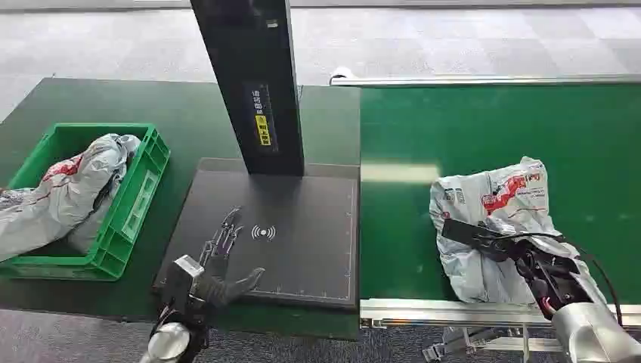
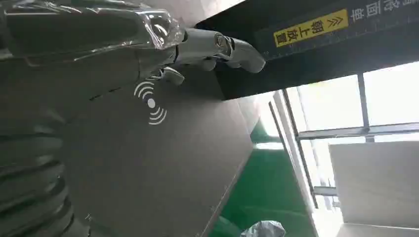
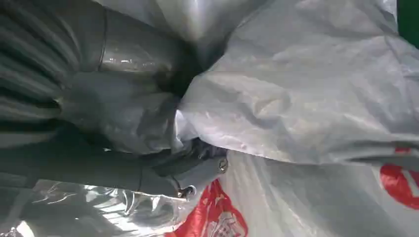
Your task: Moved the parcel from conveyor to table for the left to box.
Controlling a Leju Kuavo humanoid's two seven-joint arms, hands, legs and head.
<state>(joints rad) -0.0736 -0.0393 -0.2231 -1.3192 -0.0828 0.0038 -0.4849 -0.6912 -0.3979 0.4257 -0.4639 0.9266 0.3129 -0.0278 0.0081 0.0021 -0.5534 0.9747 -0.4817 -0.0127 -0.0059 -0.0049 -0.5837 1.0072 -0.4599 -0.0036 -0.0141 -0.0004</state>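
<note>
A crumpled grey-white parcel (image 1: 491, 204) with red print lies on the green conveyor (image 1: 469, 128), near its front edge. My right hand (image 1: 529, 261) is on the parcel's near side. In the right wrist view the thumb and fingers of this hand (image 3: 113, 108) close on a fold of the parcel's plastic (image 3: 306, 89). My left hand (image 1: 219, 265) hovers over the near left part of the black scanner plate (image 1: 302, 227), holding nothing. Its fingers (image 2: 217, 47) are stretched out and apart above the plate (image 2: 148, 173).
A green crate (image 1: 136, 204) at the left of the green table (image 1: 113, 98) holds other grey parcels (image 1: 68, 189). A black column (image 1: 253, 83) with a yellow label rises from the back of the scanner plate. A metal rail (image 1: 453, 310) edges the conveyor's front.
</note>
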